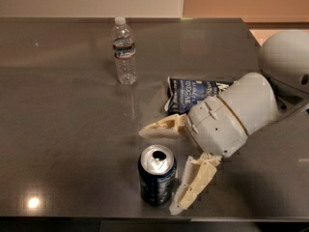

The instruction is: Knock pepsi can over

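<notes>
The pepsi can [157, 175], dark blue with a silver opened top, stands upright near the table's front edge. My gripper [161, 170] is open, its two cream fingers spread wide. One finger [161, 128] lies just behind the can, the other finger [193, 187] sits close to the can's right side. The can stands between the fingers. I cannot tell whether either finger touches it.
A clear plastic water bottle [124, 52] stands upright at the back left. A flat dark blue chip bag [193, 93] lies behind my wrist. The dark grey table [63, 129] has its front edge just below the can. My white arm [285, 66] fills the right side.
</notes>
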{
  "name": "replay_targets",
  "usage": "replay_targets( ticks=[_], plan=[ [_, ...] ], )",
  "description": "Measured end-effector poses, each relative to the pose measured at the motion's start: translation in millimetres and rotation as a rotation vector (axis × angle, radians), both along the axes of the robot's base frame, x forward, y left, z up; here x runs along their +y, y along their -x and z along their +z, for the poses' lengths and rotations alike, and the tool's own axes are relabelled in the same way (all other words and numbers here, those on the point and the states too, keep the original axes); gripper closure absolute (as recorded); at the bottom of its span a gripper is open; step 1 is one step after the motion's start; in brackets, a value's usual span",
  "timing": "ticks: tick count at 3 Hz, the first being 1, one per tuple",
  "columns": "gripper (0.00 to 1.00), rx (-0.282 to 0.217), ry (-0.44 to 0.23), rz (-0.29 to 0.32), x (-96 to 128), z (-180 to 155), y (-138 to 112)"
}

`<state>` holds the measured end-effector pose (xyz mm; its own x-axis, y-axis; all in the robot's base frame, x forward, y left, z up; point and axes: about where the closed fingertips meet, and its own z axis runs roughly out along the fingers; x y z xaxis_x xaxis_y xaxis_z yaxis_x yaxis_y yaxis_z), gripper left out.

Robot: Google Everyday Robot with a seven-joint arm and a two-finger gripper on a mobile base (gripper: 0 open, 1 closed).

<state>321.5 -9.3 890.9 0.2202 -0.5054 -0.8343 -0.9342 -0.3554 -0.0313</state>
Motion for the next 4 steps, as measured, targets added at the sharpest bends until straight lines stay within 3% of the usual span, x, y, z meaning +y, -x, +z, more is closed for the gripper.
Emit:
replay_targets(
  ticks=[2,3,4],
  plan=[
    [0.66,0.044,-0.016,0.025,8,1,8],
    [0.89,0.026,0.051,0.01,7,12,1],
    [1.0,-0.036,0.163,-0.046,-6,31,-17]
  ],
)
